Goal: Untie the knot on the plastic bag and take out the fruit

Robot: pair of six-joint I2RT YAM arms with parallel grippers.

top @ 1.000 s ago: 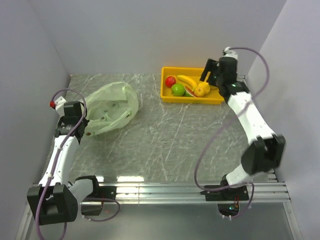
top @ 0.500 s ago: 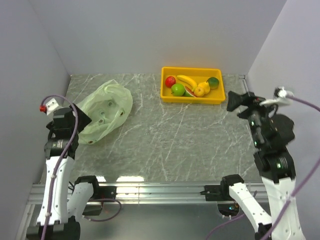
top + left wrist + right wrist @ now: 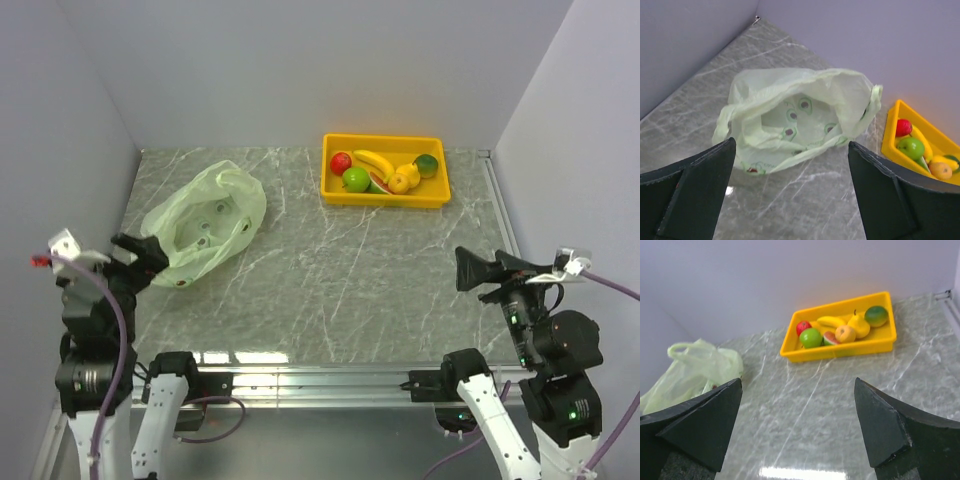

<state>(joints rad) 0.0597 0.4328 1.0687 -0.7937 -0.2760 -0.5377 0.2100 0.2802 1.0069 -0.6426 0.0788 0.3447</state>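
The pale green plastic bag (image 3: 205, 225) lies slack at the left of the table with its mouth gaping. In the left wrist view the plastic bag (image 3: 800, 112) shows only printed spots inside. No knot shows; a handle loop (image 3: 240, 183) lies loose. The fruit is in the yellow tray (image 3: 385, 199): red apple (image 3: 341, 162), green apple (image 3: 356, 179), banana (image 3: 375, 159), pear (image 3: 407, 176) and green citrus (image 3: 427, 165). My left gripper (image 3: 140, 258) hangs open just near of the bag, holding nothing. My right gripper (image 3: 463, 270) is open and empty at the near right, far from the tray.
Grey walls close the table on the left, back and right. A metal rail (image 3: 320, 380) with both arm bases runs along the near edge. Bare marble table (image 3: 340, 270) lies between bag, tray and grippers.
The left gripper opened, let go of the bag's edge and drew back toward the near edge. The right arm withdrew from the tray to the near right. The bag settled slightly.
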